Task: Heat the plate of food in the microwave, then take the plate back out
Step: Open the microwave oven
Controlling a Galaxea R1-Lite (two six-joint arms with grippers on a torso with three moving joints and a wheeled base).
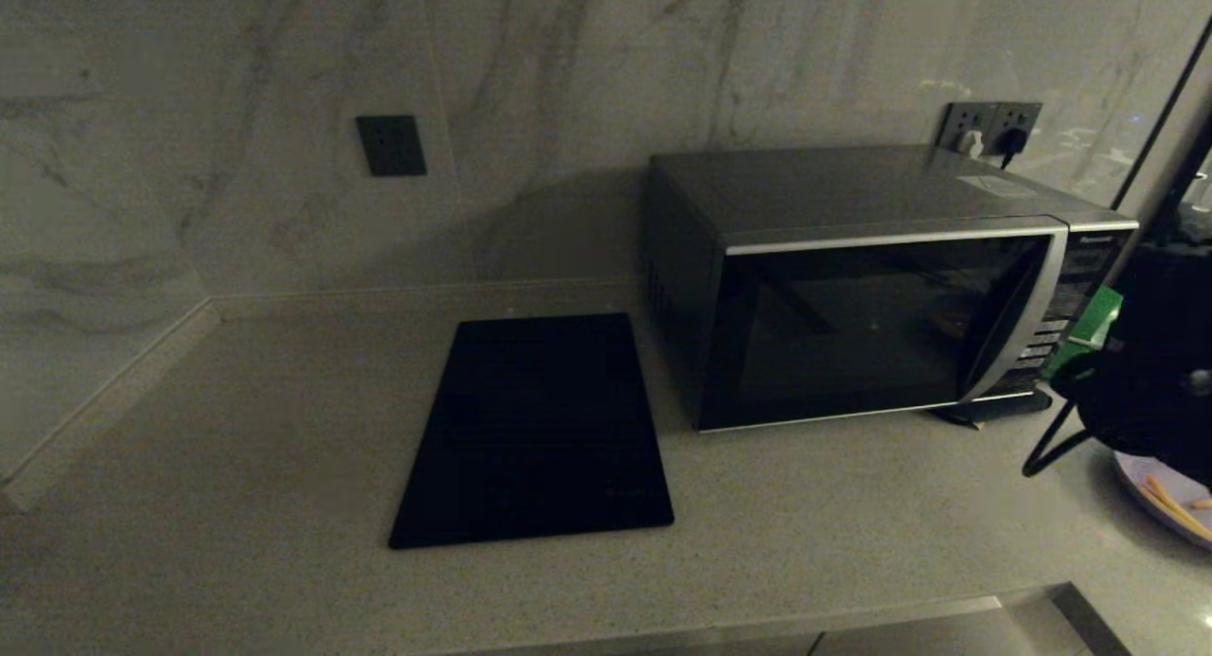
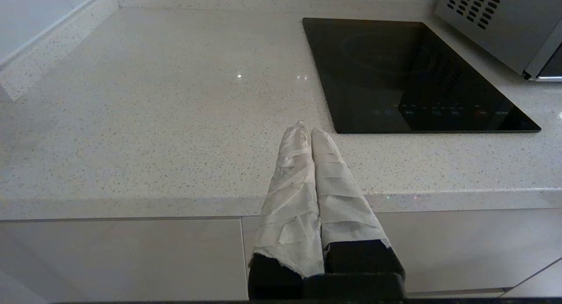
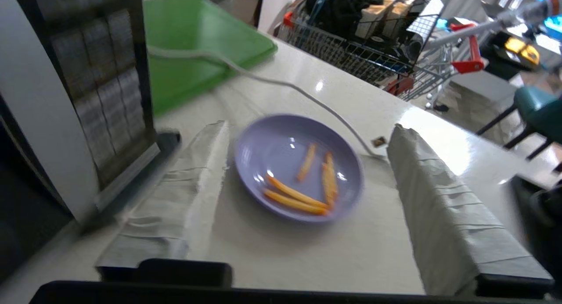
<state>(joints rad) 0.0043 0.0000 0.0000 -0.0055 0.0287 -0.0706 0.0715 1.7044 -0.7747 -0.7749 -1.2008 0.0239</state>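
The plate of food (image 3: 281,150) is a pale lavender dish with a few orange-tan sticks (image 3: 294,196). It rests on the counter just right of the microwave (image 1: 852,296), whose dark glass door is closed. In the head view only the plate's edge (image 1: 1165,495) shows, under my dark right arm (image 1: 1150,372). My right gripper (image 3: 308,126) is open above the plate, one wrapped finger on each side of it, holding nothing. My left gripper (image 2: 308,129) is shut and empty over the counter's front edge, left of the black cooktop.
A flat black cooktop (image 1: 535,429) lies on the counter left of the microwave. A green board (image 3: 193,45) lies beyond the microwave's button panel (image 3: 101,89), and a white cable (image 3: 281,82) runs across the counter behind the plate. A shopping cart (image 3: 377,41) stands past the counter.
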